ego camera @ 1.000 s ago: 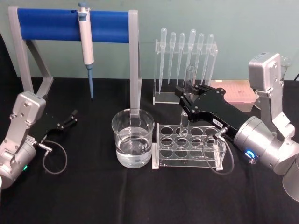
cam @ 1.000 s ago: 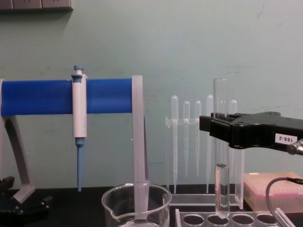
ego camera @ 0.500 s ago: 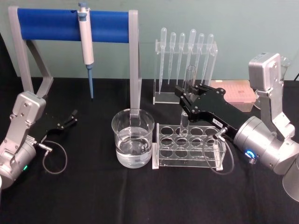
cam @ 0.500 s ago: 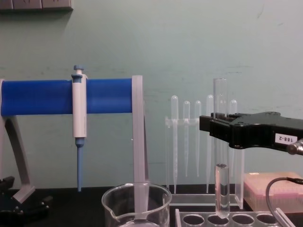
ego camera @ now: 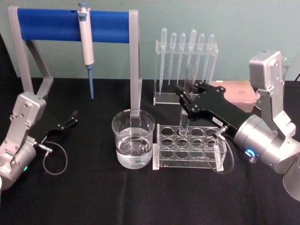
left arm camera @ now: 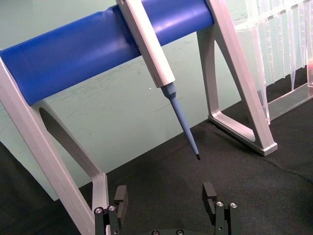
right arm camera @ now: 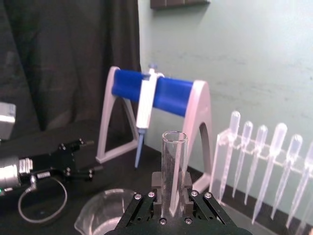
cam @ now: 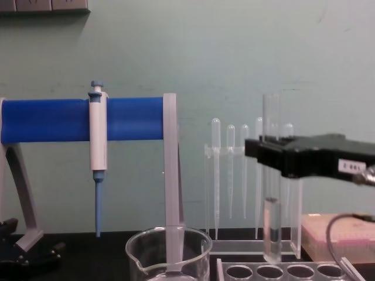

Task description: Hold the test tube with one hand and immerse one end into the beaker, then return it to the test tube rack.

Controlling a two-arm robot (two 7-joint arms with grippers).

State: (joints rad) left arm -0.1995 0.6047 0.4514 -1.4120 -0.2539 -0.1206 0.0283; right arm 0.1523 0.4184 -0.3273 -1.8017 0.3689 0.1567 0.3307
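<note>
Right gripper (ego camera: 185,105) is clamping the test tube (cam: 271,222) upright over the rack (ego camera: 190,150), label (cam: 351,165) unreadable; left gripper (ego camera: 71,118) is resting open.

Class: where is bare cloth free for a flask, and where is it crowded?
Free: the front strip before the beaker and rack; between beaker and left gripper. Crowded: around the rack, where the right gripper holds the test tube.

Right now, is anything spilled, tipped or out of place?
Nothing stands out. The right claw holds the clear glass test tube upright just above the clear plastic rack; the wide glass beaker of water stands beside it, no spill visible. The left claw sits open at the left.
</note>
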